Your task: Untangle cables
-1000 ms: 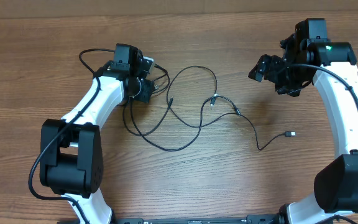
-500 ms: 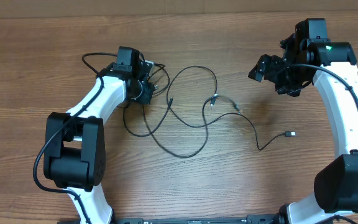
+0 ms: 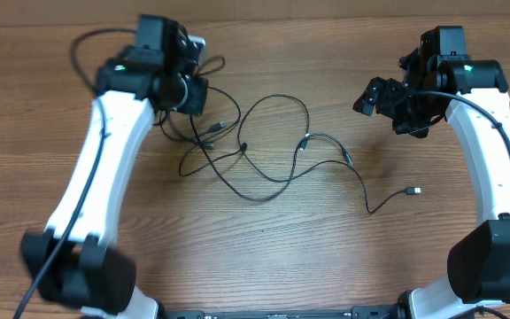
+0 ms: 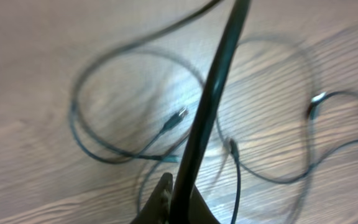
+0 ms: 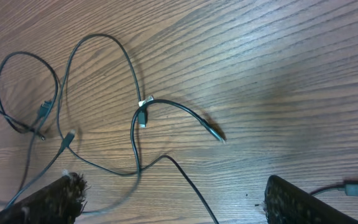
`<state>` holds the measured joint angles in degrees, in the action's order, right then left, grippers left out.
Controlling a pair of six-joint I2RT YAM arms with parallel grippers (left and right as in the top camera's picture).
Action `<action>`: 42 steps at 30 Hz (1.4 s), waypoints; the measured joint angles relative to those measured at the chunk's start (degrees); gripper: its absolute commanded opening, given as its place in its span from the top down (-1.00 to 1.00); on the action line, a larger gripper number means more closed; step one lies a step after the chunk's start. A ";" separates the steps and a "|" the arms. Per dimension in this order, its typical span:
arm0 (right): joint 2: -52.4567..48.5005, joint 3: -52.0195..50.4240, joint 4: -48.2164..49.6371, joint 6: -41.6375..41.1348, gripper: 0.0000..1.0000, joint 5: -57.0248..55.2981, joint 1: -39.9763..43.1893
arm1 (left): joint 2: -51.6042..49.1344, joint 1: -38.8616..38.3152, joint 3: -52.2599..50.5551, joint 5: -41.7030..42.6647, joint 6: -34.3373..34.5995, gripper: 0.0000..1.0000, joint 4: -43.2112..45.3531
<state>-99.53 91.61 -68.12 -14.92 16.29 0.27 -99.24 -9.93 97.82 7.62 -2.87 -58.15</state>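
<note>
Several thin black cables sprawl in loops, left jaws pinching one strand, right jaws open

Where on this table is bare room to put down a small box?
Free: the near table strip below the cables, between left arm and right arm; also the far strip above them. Crowded: centre-left, around the tangle.
</note>
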 measured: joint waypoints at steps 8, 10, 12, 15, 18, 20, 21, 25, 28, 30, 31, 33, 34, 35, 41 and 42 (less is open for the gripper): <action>0.00 0.00 0.50 0.00 -0.82 0.02 0.00 | 12.04 5.84 10.62 1.79 1.53 0.92 -7.50; 0.00 0.00 0.85 0.00 -0.82 0.02 0.00 | 13.38 8.17 14.69 3.89 1.73 0.92 -7.43; 0.00 0.00 1.07 -0.02 -0.82 0.02 0.00 | 13.64 10.10 19.10 5.81 1.92 0.92 -7.69; 0.00 0.00 1.18 0.00 -0.82 0.00 0.00 | 13.94 13.53 28.61 10.32 3.45 0.92 -6.84; 0.00 0.00 1.25 -0.02 -0.83 0.02 0.00 | 13.94 16.20 35.98 15.17 5.55 0.92 -3.72; 0.00 0.00 1.33 -0.02 -0.83 0.02 0.00 | 14.14 16.85 40.72 18.38 7.19 0.92 -0.66; 0.00 0.00 1.40 0.00 -0.82 0.02 0.00 | 14.27 16.83 42.01 19.32 7.54 0.92 0.28; 0.00 0.00 1.66 0.00 -0.83 0.02 0.00 | 15.45 16.83 45.88 22.47 9.86 0.91 1.53; 0.00 0.00 2.23 0.00 -0.83 0.02 0.00 | 16.00 16.81 46.51 21.24 10.93 0.92 0.39; 0.00 0.00 2.23 0.00 -0.84 0.00 0.00 | 15.63 16.81 46.51 17.59 11.32 0.92 -0.66; 0.00 0.00 2.27 0.00 -0.84 0.02 0.00 | 15.28 16.81 46.51 15.39 11.32 0.92 -1.16; 0.00 0.00 2.25 0.31 -0.85 0.02 0.00 | 14.21 16.81 46.51 9.97 11.30 0.92 -2.21; 0.00 0.00 2.25 0.81 -0.85 0.00 0.00 | 13.64 17.00 46.51 7.13 11.30 0.92 -2.86; 0.00 0.00 2.23 1.09 -0.85 0.00 0.00 | 13.11 17.46 46.49 4.42 11.30 0.92 -3.39; 0.00 0.00 2.03 1.99 -0.86 0.02 0.00 | 10.27 28.92 46.49 -2.27 11.39 0.92 -1.81; 0.00 0.00 2.01 2.10 -0.86 -0.04 0.00 | 9.86 32.06 46.49 -1.60 11.50 0.92 -1.11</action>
<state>-99.53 91.61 -66.11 -12.82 16.25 0.27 -89.38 22.13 144.31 6.02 8.62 -59.27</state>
